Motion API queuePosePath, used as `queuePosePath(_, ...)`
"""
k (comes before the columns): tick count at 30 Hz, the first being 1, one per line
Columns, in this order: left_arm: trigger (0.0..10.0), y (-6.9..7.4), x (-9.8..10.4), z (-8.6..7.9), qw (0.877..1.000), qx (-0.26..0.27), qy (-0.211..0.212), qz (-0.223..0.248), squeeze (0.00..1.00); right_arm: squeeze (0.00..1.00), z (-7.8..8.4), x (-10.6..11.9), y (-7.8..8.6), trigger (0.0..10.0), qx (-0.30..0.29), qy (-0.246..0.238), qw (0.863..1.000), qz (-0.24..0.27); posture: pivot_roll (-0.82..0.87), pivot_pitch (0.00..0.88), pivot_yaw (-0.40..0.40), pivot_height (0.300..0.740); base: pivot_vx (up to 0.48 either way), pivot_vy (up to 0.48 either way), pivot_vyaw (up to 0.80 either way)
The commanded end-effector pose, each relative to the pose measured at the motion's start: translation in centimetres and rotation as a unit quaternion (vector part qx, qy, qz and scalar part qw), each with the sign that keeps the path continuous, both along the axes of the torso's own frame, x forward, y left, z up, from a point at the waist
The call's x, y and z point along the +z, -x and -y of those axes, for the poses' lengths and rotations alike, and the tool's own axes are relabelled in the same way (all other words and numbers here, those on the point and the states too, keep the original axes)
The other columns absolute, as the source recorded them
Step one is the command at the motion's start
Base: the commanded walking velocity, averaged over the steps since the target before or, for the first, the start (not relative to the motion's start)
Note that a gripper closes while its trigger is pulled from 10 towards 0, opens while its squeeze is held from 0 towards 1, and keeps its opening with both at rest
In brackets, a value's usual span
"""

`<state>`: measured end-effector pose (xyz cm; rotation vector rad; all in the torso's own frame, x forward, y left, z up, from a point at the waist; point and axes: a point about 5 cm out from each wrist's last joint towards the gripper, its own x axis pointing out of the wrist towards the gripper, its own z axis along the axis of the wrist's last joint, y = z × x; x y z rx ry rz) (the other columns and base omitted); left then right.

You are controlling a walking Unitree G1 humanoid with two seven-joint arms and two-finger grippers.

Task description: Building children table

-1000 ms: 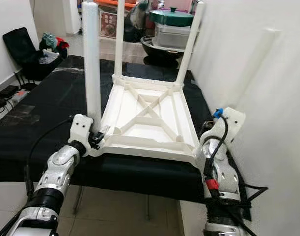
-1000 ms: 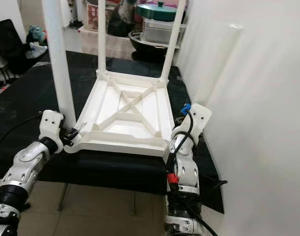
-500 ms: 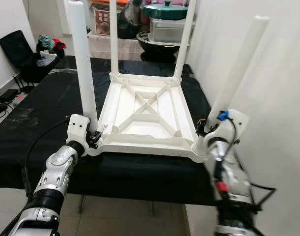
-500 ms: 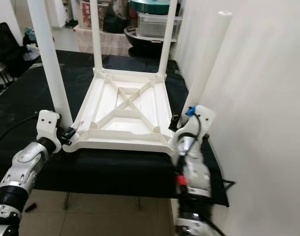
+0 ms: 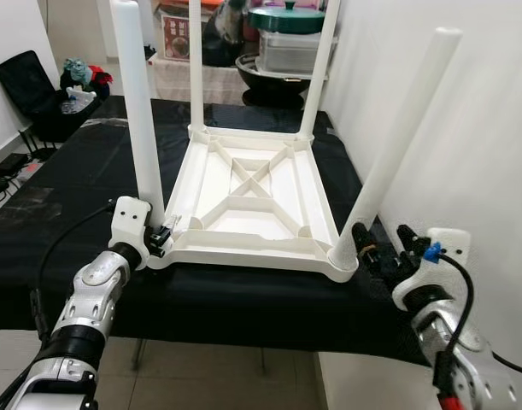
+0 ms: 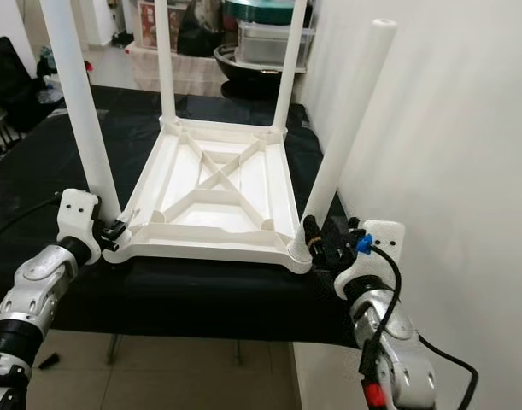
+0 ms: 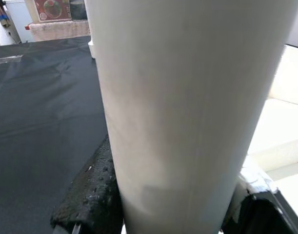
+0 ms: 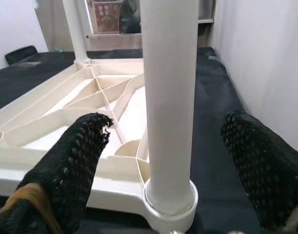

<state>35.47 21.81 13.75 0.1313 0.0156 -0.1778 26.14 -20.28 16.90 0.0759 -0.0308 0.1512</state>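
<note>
A white children's table top (image 5: 252, 201) lies upside down on a black-covered table (image 5: 64, 196), with its legs pointing up. My left gripper (image 5: 161, 239) is shut on the base of the near-left leg (image 5: 137, 111). In the left wrist view that leg (image 7: 188, 97) sits between the black pads (image 7: 90, 195). The near-right leg (image 5: 397, 145) stands in its corner socket and leans to the right. My right gripper (image 5: 376, 252) is open just to the right of that leg's base. Its fingers (image 8: 70, 165) stand either side of the leg (image 8: 168, 97) without touching it.
A white wall (image 5: 466, 128) runs close along the right side. Pots and a lidded container (image 5: 295, 43) stand behind the table's far edge. A black chair (image 5: 30, 85) with toys is at the back left. Tiled floor (image 5: 226, 380) lies below the near edge.
My right gripper has let go of the near-right leg's base and drawn back toward me and to the right, now open. The left gripper keeps its hold. The camera shifted slightly.
</note>
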Motion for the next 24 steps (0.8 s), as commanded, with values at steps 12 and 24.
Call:
queuePosePath(12, 10.0, 0.8, -0.7, -1.0, 1.000, 0.022, -0.017, -0.007, 0.00, 0.17, 0.5, -2.0, 1.0, 10.0, -0.071, 0.058, 0.994, -0.066, 0.01, 0.000, -0.077, 0.740, 0.000, 0.000, 0.00)
queuePosePath(24, 10.0, 1.9, -1.9, -1.6, 0.999, 0.038, -0.015, -0.019, 0.00, 0.00, -1.9, -3.0, 1.1, 10.0, -0.007, 0.218, 0.971, -0.100, 0.01, 0.000, -0.083, 0.740, 0.000, 0.000, 0.00)
